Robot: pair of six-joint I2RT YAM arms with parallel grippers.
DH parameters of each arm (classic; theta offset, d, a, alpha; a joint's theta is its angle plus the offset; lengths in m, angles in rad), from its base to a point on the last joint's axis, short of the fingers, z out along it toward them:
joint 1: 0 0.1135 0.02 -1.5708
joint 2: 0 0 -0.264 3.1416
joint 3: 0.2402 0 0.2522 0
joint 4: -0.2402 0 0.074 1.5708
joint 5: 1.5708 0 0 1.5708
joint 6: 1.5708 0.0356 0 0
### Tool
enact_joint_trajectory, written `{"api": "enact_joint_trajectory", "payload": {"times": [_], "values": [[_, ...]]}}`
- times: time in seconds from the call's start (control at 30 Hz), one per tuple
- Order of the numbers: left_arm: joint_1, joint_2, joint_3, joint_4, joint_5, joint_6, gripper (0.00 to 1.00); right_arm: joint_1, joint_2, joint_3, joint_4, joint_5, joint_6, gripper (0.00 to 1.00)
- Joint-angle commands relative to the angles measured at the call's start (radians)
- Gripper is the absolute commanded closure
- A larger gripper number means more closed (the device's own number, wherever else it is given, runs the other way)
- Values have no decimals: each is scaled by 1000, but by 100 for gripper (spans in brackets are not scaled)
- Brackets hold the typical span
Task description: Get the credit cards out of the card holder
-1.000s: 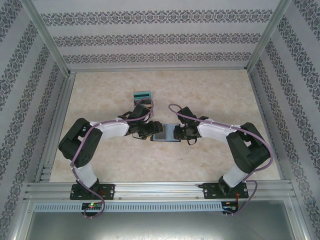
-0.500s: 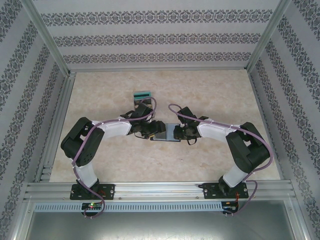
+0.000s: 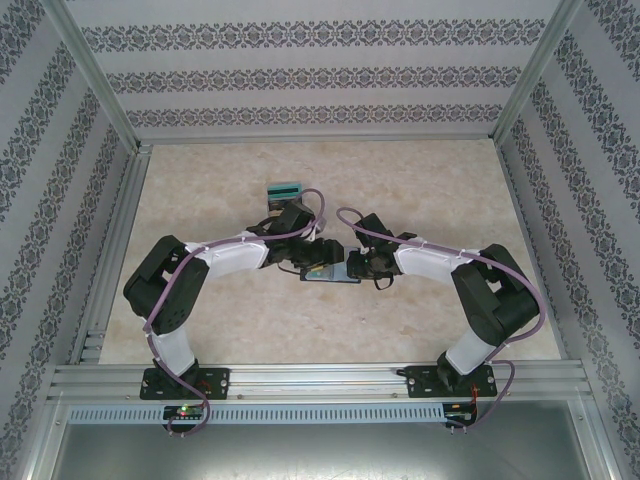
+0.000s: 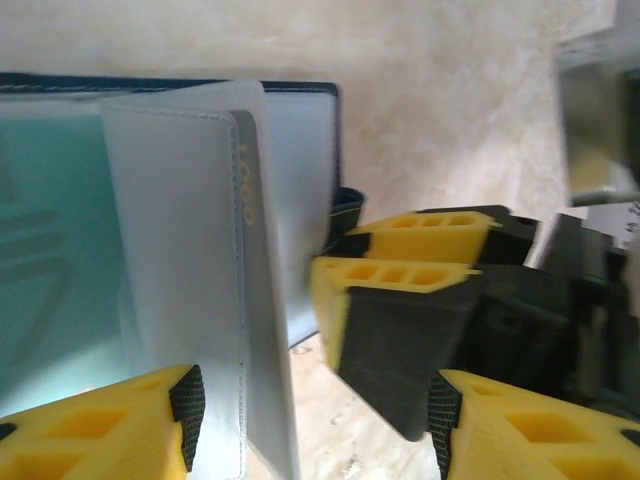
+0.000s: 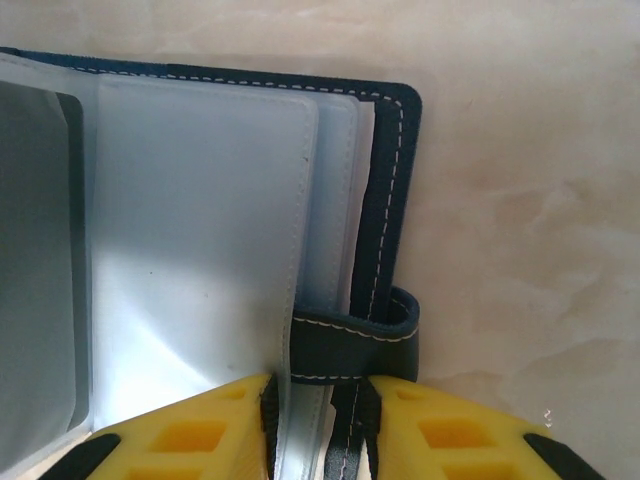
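The right gripper (image 5: 318, 425) is clamped on the snap-tab edge of the navy card holder (image 5: 386, 180) at its 3 o'clock, apparently pinning it open mid-table. From 9 o'clock the left gripper (image 4: 312, 425) stands spread around a raised clear sleeve (image 4: 190, 260). The next move probably calls for pinching the grey credit card (image 5: 38, 250) in its pocket and sliding it out.

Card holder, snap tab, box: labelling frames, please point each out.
card holder (image 5: 392, 160): right wrist view, navy stitched border.
snap tab (image 5: 350, 345): right wrist view, strap middle.
box (image 3: 284, 188): top external view, teal top.
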Motion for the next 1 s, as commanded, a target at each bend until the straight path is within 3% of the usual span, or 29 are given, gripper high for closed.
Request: {"api": "enact_joint_trajectory", "payload": {"times": [0.0, 0.27, 0.63, 0.97], "values": [[-14, 18, 29, 35, 34, 29, 37, 8, 10, -24, -19, 21, 26, 68], [-13, 10, 23, -7, -8, 36, 37, -34, -72, -64, -24, 55, 46, 67], [14, -101, -2, -104, -148, 57, 37, -42, -161, -61, -44, 110, 51, 68], [10, 4, 29, -37, -54, -8, 61, -35, -108, -5, -26, 30, 34, 79]]}}
